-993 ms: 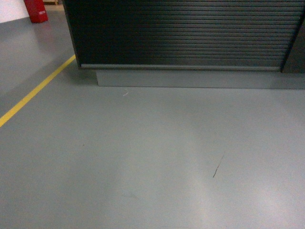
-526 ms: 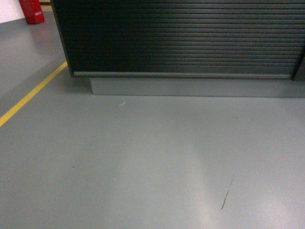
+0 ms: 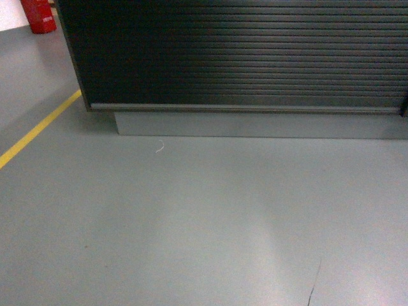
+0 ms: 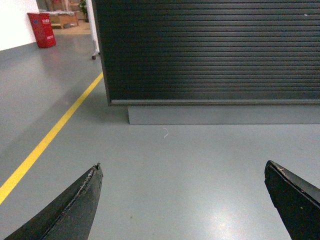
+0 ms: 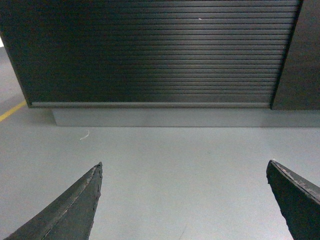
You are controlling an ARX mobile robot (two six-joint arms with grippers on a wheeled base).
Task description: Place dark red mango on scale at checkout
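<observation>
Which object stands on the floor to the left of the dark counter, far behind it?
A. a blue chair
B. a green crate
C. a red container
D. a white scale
C: a red container stands on the grey floor, left of the checkout.

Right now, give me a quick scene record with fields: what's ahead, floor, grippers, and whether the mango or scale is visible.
ahead: checkout, dark ribbed slat front on a grey plinth
floor: grey floor, yellow line on the left, small white scrap near the plinth
far left: red object by the wall
left gripper: open, holding nothing
right gripper: open, holding nothing
mango: not in any view
scale: not in any view
</observation>
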